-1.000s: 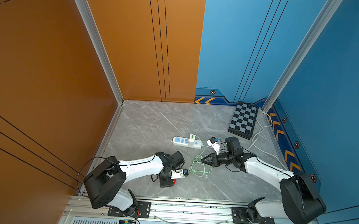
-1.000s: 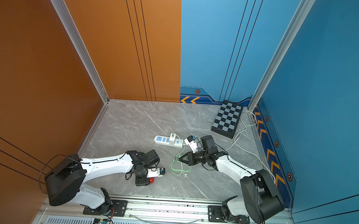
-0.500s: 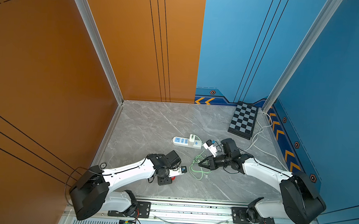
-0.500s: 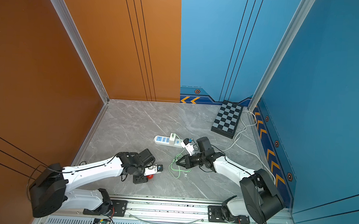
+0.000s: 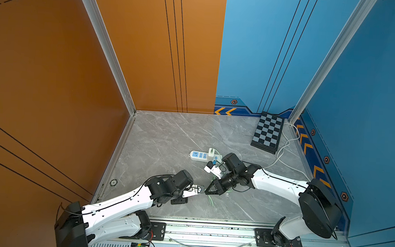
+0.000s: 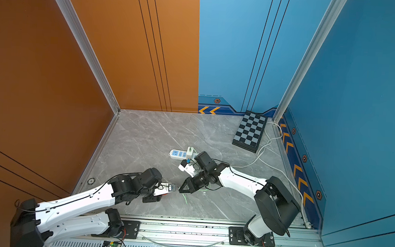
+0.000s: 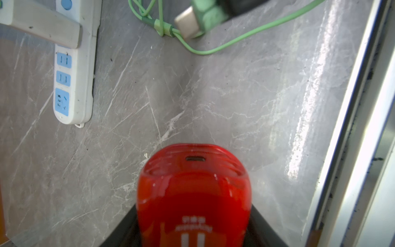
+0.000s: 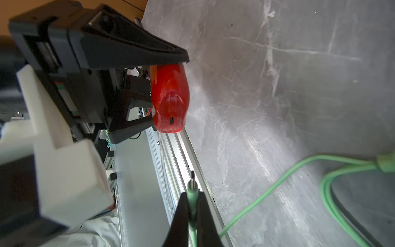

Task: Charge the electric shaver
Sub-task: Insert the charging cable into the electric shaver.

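Watching both wrist feeds, I have the left gripper [image 8: 168, 93] clamped on the shaver [image 7: 193, 192], a jaw on either side, holding it near the front edge of the table [image 5: 167, 138] with its port [image 7: 195, 158] turned toward my other arm. The right gripper [image 5: 206, 193] is pinched shut on the green plug [image 8: 192, 186], whose metal tip pokes out past the jaws, apart from the port and not yet on its line. My main worry is that mismatch: from the left wrist the plug looks skewed against the slot, so if I push in like this I expect the tip to land on the glossy rounded end and skid off. That shell looks slick, and a sideways shove could twist or slide the shaver in its grip and spoil the aim. The plug is held only by its short moulded body, so I judge it could pivot between the jaws under load. The cable [image 8: 267, 192] lies in loose loops on the table behind the plug; if a loop drags or catches as I advance, it could tug the plug off course. I cannot tell from here whether its far end is seated in the strip [image 7: 72, 85].
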You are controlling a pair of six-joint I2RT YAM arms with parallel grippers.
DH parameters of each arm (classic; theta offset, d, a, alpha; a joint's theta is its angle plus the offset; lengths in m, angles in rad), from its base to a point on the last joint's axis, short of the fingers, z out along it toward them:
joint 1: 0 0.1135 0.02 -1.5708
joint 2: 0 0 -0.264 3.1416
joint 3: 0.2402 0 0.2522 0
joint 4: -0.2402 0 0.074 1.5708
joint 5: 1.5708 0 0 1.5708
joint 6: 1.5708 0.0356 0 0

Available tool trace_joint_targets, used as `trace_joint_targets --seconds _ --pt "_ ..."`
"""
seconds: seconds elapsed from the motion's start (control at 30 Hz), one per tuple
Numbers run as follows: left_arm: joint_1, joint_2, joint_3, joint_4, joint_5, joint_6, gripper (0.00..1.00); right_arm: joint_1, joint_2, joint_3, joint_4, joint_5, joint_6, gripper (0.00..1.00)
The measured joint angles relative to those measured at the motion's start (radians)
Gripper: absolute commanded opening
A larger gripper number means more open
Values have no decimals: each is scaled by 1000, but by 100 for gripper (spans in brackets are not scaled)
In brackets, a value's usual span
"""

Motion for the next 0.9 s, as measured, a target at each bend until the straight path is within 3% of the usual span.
trace_joint_targets --seconds 0.33,0.9 --pt "-42 -64 -3 2 -40 77 0 65 100 152 -162 -29 -85 0" --pt "-102 -98 -11 2 -58 133 0 82 119 213 -275 -55 -150 0"
